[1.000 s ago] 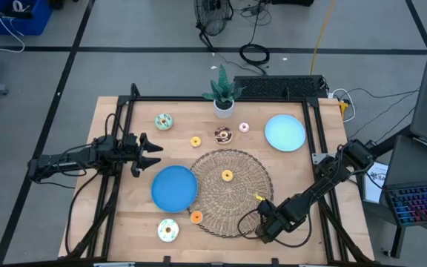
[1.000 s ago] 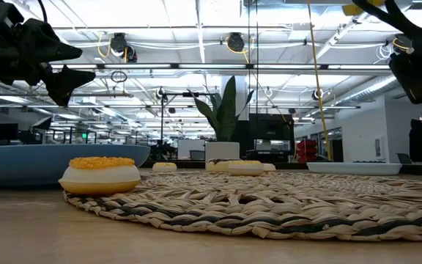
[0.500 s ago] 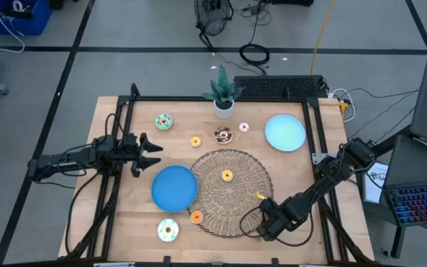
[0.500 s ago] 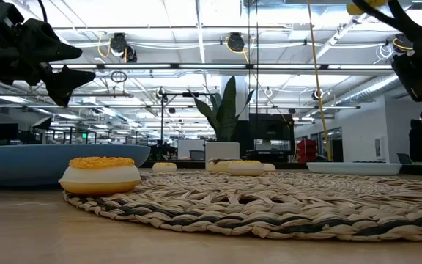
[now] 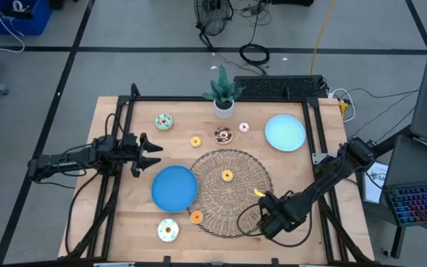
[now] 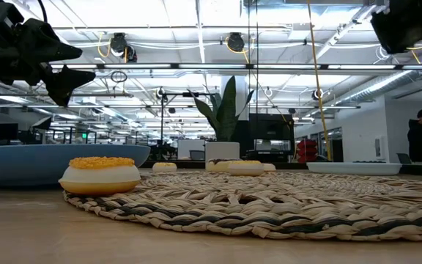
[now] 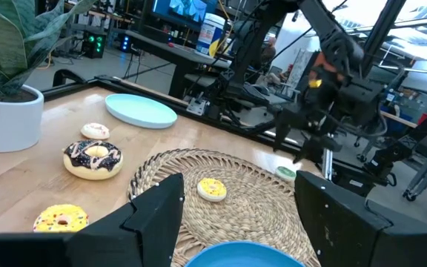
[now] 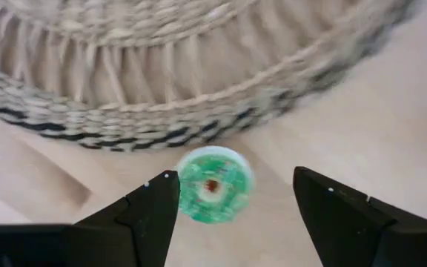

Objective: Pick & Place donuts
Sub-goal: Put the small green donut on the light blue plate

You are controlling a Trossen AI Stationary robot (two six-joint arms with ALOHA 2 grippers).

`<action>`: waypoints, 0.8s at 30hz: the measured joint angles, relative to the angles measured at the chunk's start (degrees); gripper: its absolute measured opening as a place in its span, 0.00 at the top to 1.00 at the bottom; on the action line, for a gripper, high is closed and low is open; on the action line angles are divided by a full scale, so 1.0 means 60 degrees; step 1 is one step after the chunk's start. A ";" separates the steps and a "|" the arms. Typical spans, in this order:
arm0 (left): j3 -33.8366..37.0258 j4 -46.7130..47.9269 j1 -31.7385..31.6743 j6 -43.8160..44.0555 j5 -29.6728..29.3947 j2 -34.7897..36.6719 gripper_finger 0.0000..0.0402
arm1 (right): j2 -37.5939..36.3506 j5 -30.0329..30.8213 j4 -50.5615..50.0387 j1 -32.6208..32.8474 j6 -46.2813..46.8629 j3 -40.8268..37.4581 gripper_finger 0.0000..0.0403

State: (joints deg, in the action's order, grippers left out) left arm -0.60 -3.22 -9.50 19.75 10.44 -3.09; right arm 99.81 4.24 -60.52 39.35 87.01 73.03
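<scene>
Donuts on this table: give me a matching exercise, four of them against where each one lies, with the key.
Things:
1. small green-iced donut
2. yellow-iced donut
3. chocolate-iced donut with sprinkles
4. orange-iced donut

Places:
A. on the round woven wicker mat
B. on bare wood below the open right gripper
C. on bare wood near the potted plant
D. beside the mat's edge, near the dark blue plate

Pairs: 1-B, 2-A, 3-C, 4-D
</scene>
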 joint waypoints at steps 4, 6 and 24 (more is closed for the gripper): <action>0.0000 0.0001 0.0001 0.0000 0.0000 0.0000 0.36 | 0.0015 0.0093 -0.0212 0.0083 0.0351 0.0257 0.38; 0.0000 0.0000 0.0000 0.0000 0.0000 0.0000 0.36 | 0.0226 -0.0167 -0.0263 0.0102 0.0403 0.0264 0.38; 0.0000 0.0003 0.0000 0.0000 0.0000 0.0000 0.36 | 0.1282 -0.1215 0.0752 0.0142 0.0374 0.0257 0.38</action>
State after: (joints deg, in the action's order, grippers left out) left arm -0.60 -3.21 -9.50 19.75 10.44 -3.09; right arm 107.50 -3.05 -56.00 40.21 89.25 74.56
